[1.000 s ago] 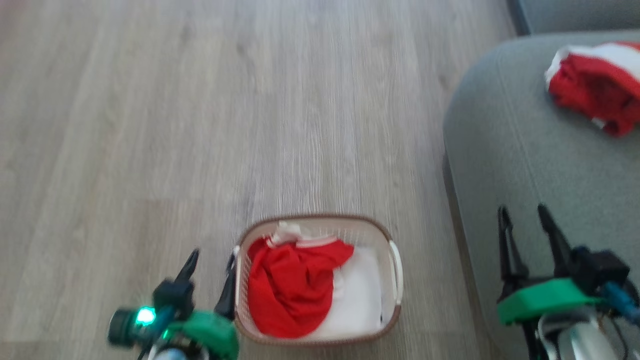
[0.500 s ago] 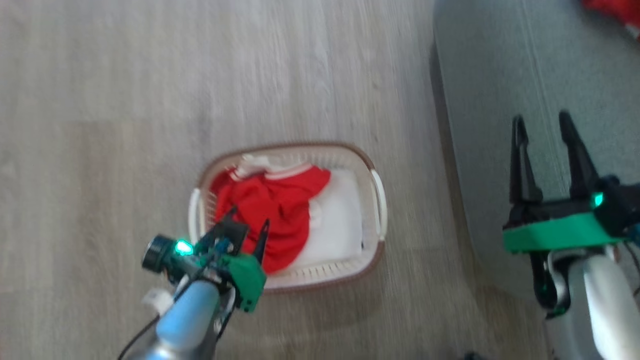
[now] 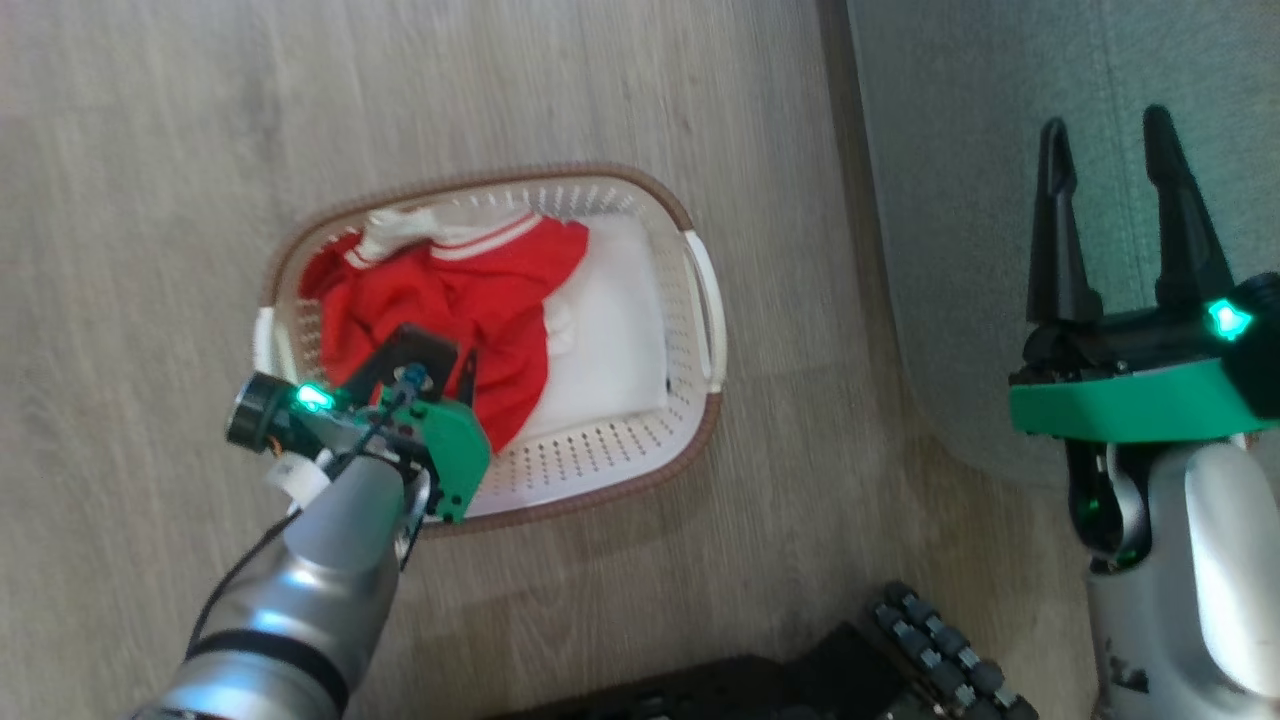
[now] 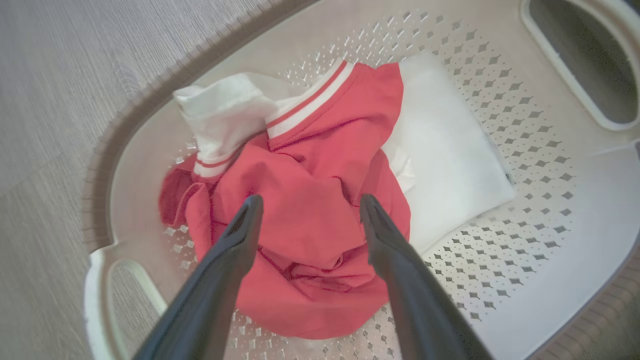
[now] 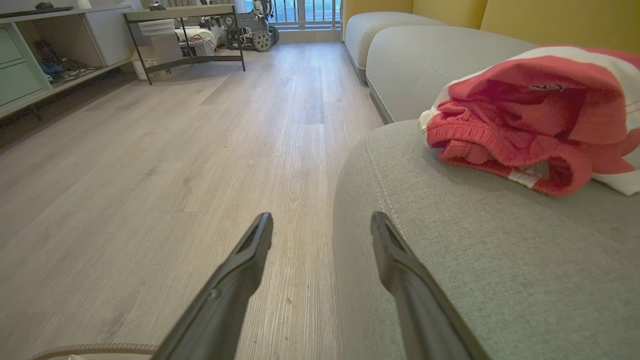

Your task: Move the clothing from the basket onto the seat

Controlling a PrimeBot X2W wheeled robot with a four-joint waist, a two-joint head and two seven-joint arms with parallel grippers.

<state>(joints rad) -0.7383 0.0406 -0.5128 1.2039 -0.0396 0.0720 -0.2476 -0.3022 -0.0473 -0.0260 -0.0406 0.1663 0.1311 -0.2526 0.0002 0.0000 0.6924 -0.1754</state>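
Since the frame one second earlier, the left gripper (image 4: 306, 202) has travelled from outside the basket (image 3: 590, 455), at its left handle, to a position over the basket's interior; the head camera has also shifted, so the changed placement of the basket in that view is not a move of the basket. Left gripper fingers are spread apart and point down at the red jersey (image 3: 450, 290) that lies crumpled in the left half of the basket, striped collar toward the far rim. Whether the fingertips touch the fabric cannot be determined. A flat white cloth (image 3: 600, 320) lies in the right half of the basket, partly under the jersey. The basket stands on the wood floor (image 3: 150, 150). To the right of the basket, separated from it by a strip of floor, is the grey-green seat (image 3: 960, 200). The right gripper (image 3: 1104, 120) hangs over the seat's edge, well apart from the basket, with its fingers apart and nothing between them. A second red garment with white trim (image 5: 525, 115) lies bunched on the seat, beyond the right gripper and farther from the basket.
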